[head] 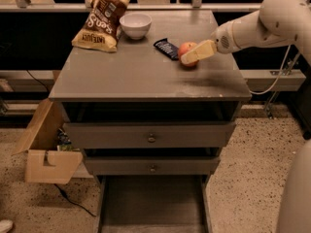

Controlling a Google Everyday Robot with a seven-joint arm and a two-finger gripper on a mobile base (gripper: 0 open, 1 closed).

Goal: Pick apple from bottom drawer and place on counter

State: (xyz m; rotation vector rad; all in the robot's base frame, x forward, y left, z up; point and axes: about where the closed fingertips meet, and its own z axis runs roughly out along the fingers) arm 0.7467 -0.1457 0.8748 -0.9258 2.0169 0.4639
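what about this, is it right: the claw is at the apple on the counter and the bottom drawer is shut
No: the camera view shows the bottom drawer pulled open. The claw is at the apple on the counter.

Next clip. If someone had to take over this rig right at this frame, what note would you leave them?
The pincer is at the apple, over the right rear part of the counter. It is open and has let go.
The apple is out of the drawer, at counter level beside a dark snack bar. It rests on the surface.
The bottom drawer is pulled open, with nothing visible in it.
Done: pick and carry to the counter.
Left: draw the arm back.
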